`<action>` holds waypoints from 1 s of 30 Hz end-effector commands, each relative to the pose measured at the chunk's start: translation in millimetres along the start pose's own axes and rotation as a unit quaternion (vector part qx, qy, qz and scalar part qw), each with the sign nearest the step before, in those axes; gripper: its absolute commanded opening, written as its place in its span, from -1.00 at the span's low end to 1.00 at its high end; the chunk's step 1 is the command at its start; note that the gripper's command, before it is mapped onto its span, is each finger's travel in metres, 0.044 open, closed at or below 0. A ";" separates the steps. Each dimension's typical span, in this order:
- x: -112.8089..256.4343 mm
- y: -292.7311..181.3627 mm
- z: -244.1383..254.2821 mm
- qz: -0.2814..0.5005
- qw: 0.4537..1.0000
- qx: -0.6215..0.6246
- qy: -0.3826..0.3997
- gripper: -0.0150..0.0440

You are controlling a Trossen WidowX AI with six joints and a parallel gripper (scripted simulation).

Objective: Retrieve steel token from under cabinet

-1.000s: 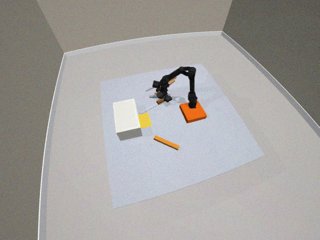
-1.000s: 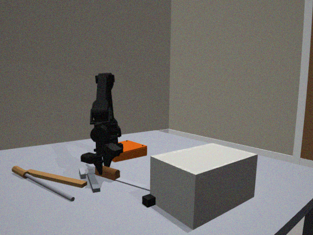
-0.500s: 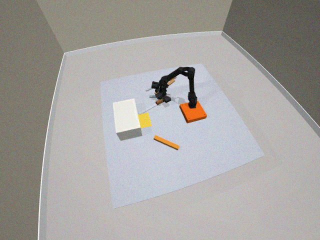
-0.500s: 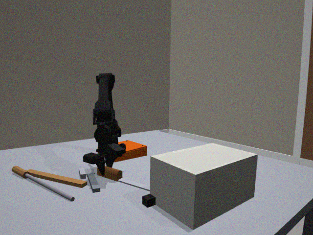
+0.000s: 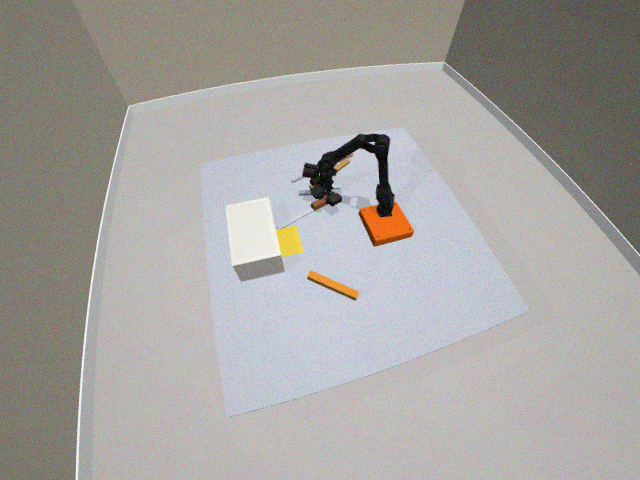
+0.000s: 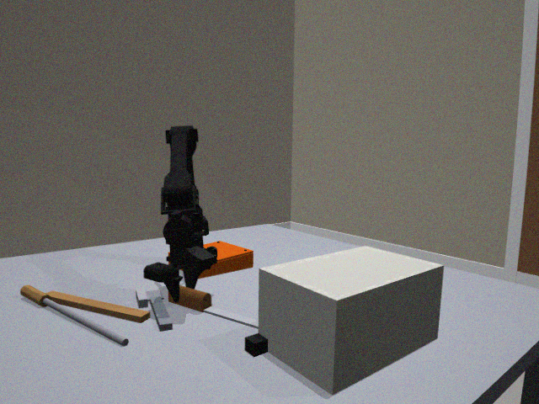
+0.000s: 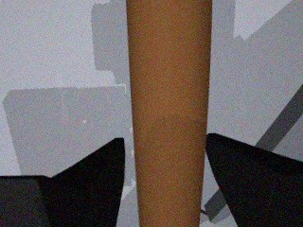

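The white cabinet [image 5: 253, 231] [image 6: 300, 321] stands on the table. The yellow marked area [image 5: 290, 241] lies along its front. I cannot see the token in any view. A tool with a brown cylindrical handle [image 5: 318, 203] [image 6: 200, 298] [image 7: 170, 71] lies low at the table, and its thin rod [image 5: 297, 219] [image 6: 230, 318] runs to the cabinet's front; the rod's far end is hidden. My gripper [image 5: 326, 197] [image 6: 183, 294] [image 7: 166, 144] is open around the handle, with a gap at the left finger in the wrist view; the right finger is very close to the handle.
An orange bar [image 5: 333, 285] lies apart. Beside the gripper are a grey rod [image 6: 84, 321] with a wooden handle, a wooden stick [image 6: 98, 306] and a grey bar [image 6: 161, 310]. A black cube [image 6: 255, 344] is by the cabinet's corner. The orange base [image 5: 387, 224] is behind.
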State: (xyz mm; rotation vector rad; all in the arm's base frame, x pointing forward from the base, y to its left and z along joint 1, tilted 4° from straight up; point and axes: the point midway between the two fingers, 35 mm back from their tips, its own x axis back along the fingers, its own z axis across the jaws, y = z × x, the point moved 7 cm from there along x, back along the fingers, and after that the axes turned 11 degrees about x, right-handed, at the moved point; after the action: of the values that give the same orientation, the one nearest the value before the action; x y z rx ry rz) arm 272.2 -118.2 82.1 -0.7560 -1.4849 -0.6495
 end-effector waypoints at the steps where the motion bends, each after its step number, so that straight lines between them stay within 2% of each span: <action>1: -0.1 -0.1 0.5 -0.001 1.000 0.000 -0.004 0.42; 20: -4.0 -3.5 1.6 0.000 1.000 0.001 -0.004 0.42; 24: -1.1 -1.1 -0.9 -0.003 1.000 -0.001 -0.006 0.07; 30: -1.1 -1.1 -0.9 -0.003 1.000 -0.001 -0.006 -0.07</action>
State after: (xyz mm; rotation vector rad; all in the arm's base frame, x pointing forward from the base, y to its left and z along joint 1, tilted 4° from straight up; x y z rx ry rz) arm 271.5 -119.5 80.9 -0.7572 -1.4967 -0.6520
